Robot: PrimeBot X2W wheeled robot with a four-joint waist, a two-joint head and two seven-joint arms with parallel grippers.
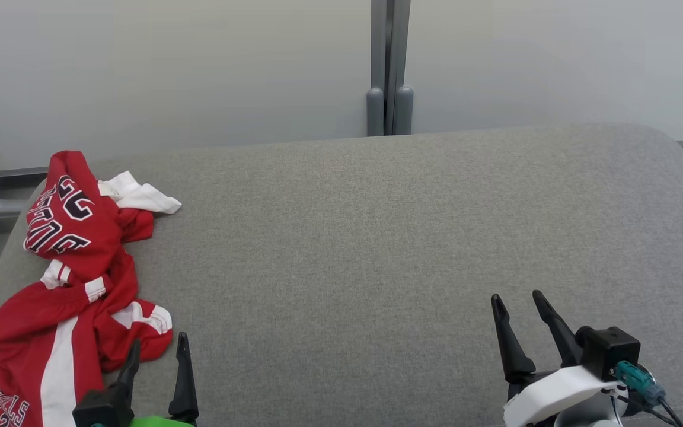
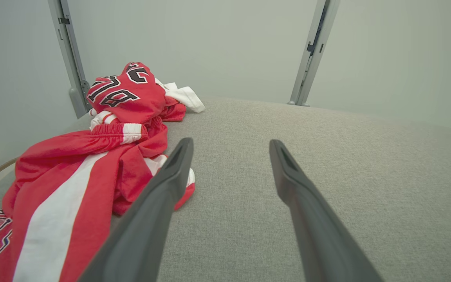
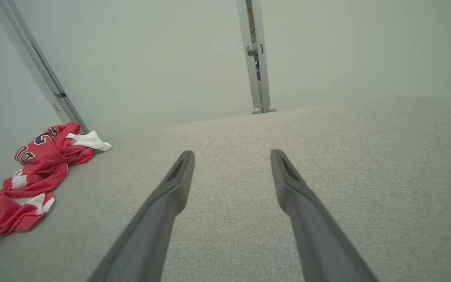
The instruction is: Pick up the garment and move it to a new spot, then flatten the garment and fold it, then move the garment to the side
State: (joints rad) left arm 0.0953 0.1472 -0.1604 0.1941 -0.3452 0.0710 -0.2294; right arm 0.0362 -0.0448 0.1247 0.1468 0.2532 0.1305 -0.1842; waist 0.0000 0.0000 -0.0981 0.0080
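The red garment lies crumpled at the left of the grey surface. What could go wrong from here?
1. The garment is bunched in overlapping folds, so the left tool may pinch only one layer and drag the rest.
2. It lies close to the left edge of the grey surface; a nudge could push it off.
3. The right tool is far from it, so a one-sided lift may leave it twisted.

Three cameras, one grey table top
The head camera looks down from above; both wrist cameras sit low over the table, facing the back wall (image 3: 151, 58). All share the red garment (image 2: 53, 156).
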